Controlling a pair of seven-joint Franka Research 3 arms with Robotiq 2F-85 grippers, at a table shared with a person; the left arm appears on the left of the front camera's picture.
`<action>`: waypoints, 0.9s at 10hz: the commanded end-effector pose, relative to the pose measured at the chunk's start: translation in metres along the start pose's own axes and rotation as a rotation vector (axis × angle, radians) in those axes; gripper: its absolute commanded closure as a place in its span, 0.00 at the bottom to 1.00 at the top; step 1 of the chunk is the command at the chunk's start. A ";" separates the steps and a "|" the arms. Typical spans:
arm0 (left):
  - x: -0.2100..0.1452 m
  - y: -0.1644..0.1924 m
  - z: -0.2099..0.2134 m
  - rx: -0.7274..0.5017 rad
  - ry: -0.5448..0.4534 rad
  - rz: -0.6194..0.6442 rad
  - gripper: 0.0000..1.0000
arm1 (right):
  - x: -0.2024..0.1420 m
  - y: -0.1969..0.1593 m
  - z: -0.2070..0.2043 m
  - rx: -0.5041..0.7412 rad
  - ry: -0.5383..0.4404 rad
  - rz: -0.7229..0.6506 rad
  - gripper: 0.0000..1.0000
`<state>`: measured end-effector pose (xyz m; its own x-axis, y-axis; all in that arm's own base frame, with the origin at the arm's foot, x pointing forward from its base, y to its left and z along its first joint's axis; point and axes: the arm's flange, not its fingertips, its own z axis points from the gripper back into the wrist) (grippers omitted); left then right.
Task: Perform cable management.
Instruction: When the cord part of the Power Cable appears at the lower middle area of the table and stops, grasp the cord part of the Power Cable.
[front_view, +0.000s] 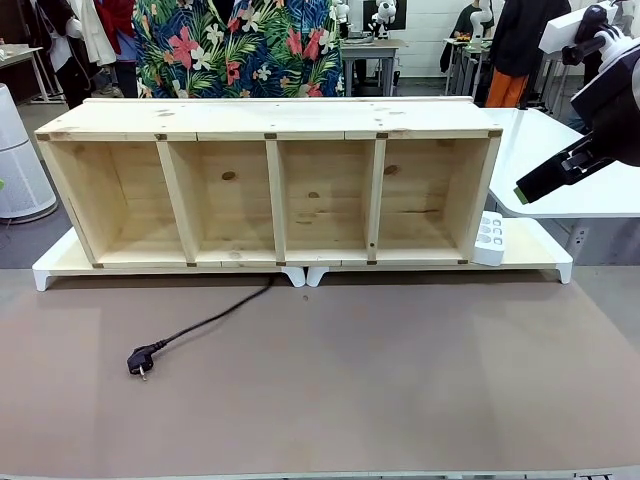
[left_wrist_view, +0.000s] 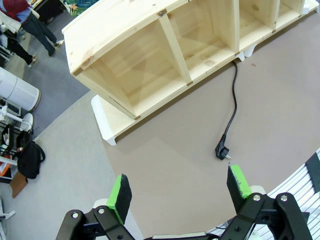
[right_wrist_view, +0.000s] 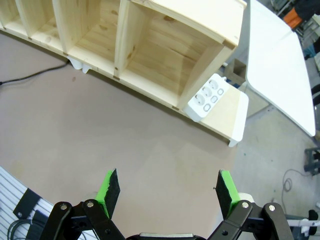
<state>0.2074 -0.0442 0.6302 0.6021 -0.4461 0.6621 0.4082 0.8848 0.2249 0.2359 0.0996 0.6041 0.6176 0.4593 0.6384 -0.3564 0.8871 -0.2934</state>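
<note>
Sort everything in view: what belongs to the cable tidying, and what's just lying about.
For the job:
- cable
- plug on its end
- white power block

Just there:
- wooden shelf
- white table

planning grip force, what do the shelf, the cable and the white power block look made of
Shelf: pale unfinished-looking wood, likely pine; knots and grain show. Cable: black, slightly glossy jacket, probably rubber or PVC; it lies in soft curves. Power block: white moulded plastic, smooth, by its look.
</note>
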 end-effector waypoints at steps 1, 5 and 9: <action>0.000 0.000 0.001 0.002 -0.003 0.006 0.00 | 0.000 0.000 0.000 -0.001 0.001 0.000 0.00; 0.000 0.000 0.001 0.002 -0.003 0.006 0.00 | 0.000 0.000 0.000 -0.001 0.001 0.000 0.00; 0.000 0.000 0.001 0.002 -0.003 0.006 0.00 | 0.000 0.000 0.000 -0.001 0.001 0.000 0.00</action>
<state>0.2074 -0.0442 0.6302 0.6021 -0.4461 0.6621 0.4082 0.8848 0.2249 0.2359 0.0996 0.6041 0.6176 0.4593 0.6384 -0.3564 0.8871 -0.2934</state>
